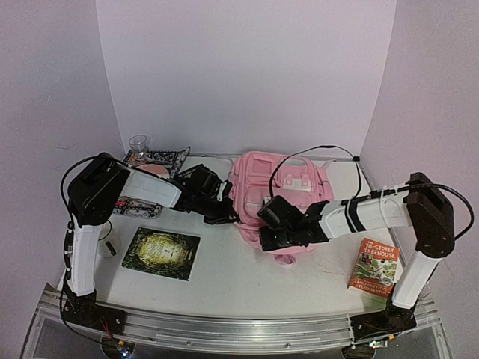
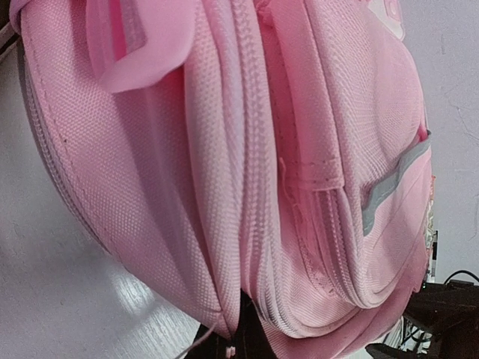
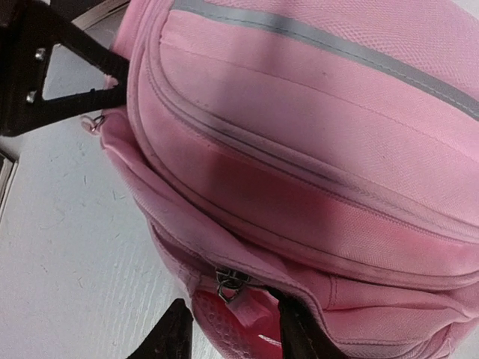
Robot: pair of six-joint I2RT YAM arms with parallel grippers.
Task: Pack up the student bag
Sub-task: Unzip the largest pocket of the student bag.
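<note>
The student bag (image 1: pixel 283 193), a soft pale-pink backpack, lies on the table in the middle of the top view. My left gripper (image 1: pixel 227 215) is at its left side. In the left wrist view it (image 2: pixel 238 340) is shut on a fold of the bag's fabric (image 2: pixel 224 224) beside a zip seam. My right gripper (image 1: pixel 271 238) is at the bag's near end. Its jaws (image 3: pixel 236 336) stand open around a metal zipper pull (image 3: pixel 230 283) and a pink tab, and the right finger (image 3: pixel 299 333) is tucked under the flap edge.
A dark green book (image 1: pixel 161 253) lies front left, and a red and green book (image 1: pixel 376 268) front right by the right arm's base. A clear glass (image 1: pixel 138 143) and a patterned pouch (image 1: pixel 161 158) are at the back left. Walls close the back and sides.
</note>
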